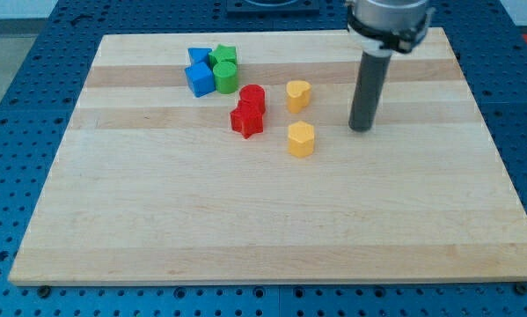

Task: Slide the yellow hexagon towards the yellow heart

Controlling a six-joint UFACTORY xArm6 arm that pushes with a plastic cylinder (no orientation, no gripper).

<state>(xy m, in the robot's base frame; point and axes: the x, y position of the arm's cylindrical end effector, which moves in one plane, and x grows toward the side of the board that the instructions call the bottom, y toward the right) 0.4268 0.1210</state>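
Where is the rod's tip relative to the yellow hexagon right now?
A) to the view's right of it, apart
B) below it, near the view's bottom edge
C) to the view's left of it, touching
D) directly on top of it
A: my tip stands to the view's right of the yellow hexagon, with bare board between them.

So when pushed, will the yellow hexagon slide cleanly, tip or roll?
The squat yellow plastic hexagon block sits flat on the smooth wooden board, so it probably slides without tipping. Its flat sides suggest no rolling, though an off-centre push from my tip may spin it.
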